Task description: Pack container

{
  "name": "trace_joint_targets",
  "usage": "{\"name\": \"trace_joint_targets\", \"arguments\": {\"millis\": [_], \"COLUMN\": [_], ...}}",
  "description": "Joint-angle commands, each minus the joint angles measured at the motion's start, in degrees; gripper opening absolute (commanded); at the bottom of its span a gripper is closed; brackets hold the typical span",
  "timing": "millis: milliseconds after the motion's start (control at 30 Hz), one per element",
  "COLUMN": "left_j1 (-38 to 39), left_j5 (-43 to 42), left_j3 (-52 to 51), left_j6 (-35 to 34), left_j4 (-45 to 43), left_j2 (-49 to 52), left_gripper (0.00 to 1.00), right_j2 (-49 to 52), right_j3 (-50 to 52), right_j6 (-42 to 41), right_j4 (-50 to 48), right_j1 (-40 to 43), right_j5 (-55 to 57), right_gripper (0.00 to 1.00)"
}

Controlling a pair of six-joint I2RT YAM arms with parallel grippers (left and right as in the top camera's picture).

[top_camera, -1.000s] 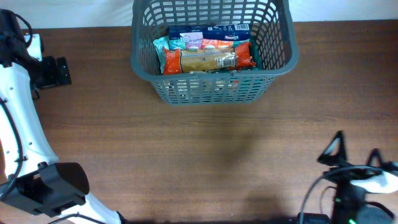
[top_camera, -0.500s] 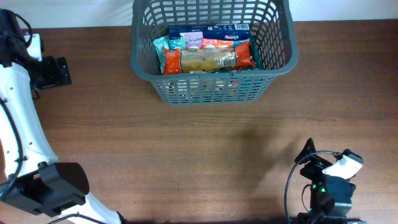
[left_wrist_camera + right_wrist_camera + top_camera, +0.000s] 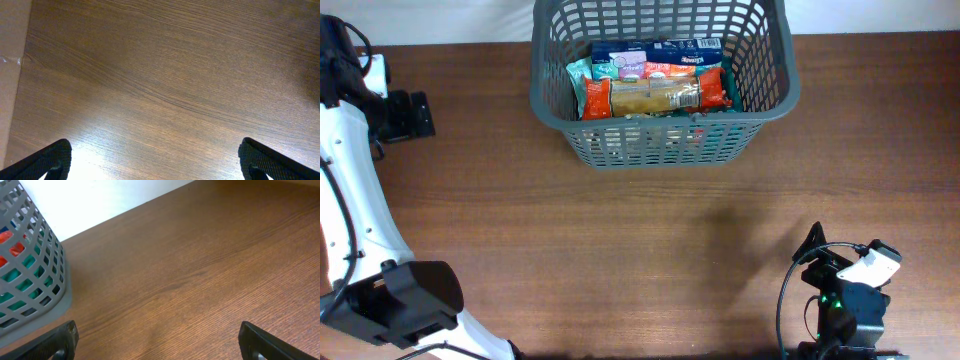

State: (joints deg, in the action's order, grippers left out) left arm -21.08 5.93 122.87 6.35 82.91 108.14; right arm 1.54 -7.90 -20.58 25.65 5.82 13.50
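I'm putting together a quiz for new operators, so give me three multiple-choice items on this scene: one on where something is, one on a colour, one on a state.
1. Where on the table does the container stand?
A) at the near edge
B) at the left edge
C) at the far edge, about mid-width

2. What colour is the container?
A) red
B) grey
C) white

3. How is the right hand?
A) open, holding nothing
B) shut on a packet
C) down inside the container

Answers:
1 C, the overhead view shows it at the far edge, midway across.
2 B, its lattice walls and rim are grey.
3 A, the right wrist view shows its fingers wide apart over bare wood.
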Motion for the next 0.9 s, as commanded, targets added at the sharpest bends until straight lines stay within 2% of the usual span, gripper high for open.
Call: {"name": "trace_joint_targets", "arguments": {"millis": [0,300,467,600,700,733,867], "left_j1": [-0.20,0.17,3.85,10.58,14.71,16.28,17.33], "left_j5": [-0.37,-0.39,-0.37,-0.35,0.02,-2.01,-13.73], "left_j3": [-0.15,-0.15,-0.17,-1.51,-7.63,-14.29,-33.77], "left_j6": [-0.35,-0.33,-0.33,-0.33,-0.31,-0.35,-1.25], "left_j4": [-0.15,-0.17,-0.17,-0.20,-0.94,-6.21,-23.19], "left_j2": [0.17,-1.81,-11.08,-20.76,-30.05,-37.07,-52.96], "left_gripper": [0.99,0.99,0.99,0.99,0.99,0.99,0.99], "right_j2": [-0.52,-0.52,-0.52,-0.52,-0.52,-0.52,-0.52], "right_j3": [0.55,0.55,0.55,0.55,0.55,0.55,0.55], "right_j6": [-0.07,-0.07,-0.07,-0.07,-0.07,-0.07,-0.07], "right_j4": [-0.15,-0.15,-0.15,-0.15,-0.15,-0.15,-0.15], "right_j1": [-0.61,-0.61,-0.61,-0.61,-0.61,-0.61,-0.61], "right_j5": [0.04,0.04,0.04,0.04,0.04,0.04,0.04], "right_gripper": [0.99,0.99,0.99,0.99,0.99,0.99,0.99]}}
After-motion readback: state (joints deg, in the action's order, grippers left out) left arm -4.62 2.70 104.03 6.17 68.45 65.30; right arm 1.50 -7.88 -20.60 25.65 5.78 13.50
